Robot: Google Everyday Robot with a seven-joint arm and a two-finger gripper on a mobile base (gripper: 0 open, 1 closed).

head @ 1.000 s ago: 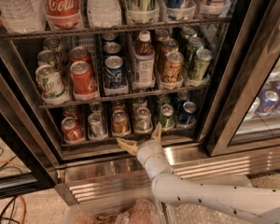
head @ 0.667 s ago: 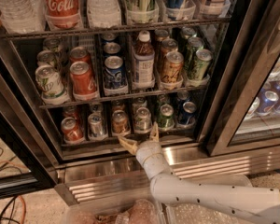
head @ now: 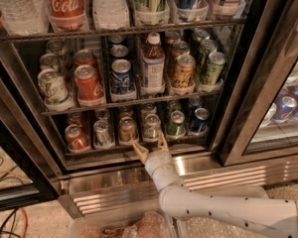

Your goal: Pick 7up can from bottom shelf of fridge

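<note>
The fridge (head: 238, 83) stands open with its dark wire racks in view. On the bottom shelf (head: 139, 150) a row of cans stands behind the front rail. The 7up can (head: 151, 127), pale whitish-silver with a shiny top, is fourth from the left. My gripper (head: 149, 142) is open at the front rail, just below and in front of the 7up can. One finger points toward the brown can (head: 127, 129) and the other lies beside the 7up can's right edge. It holds nothing.
A dark green can (head: 176, 123) and a blue can (head: 198, 120) stand right of the 7up can. A silver-grey can (head: 103, 133) and a red can (head: 76, 138) stand at the left. The rack above (head: 124, 103) holds cans and a bottle (head: 152, 66). A ribbed steel strip (head: 228, 175) runs below.
My gripper has hardly moved at the bottom shelf's front rail, but its fingers stand a little closer together. The cans have not moved.
</note>
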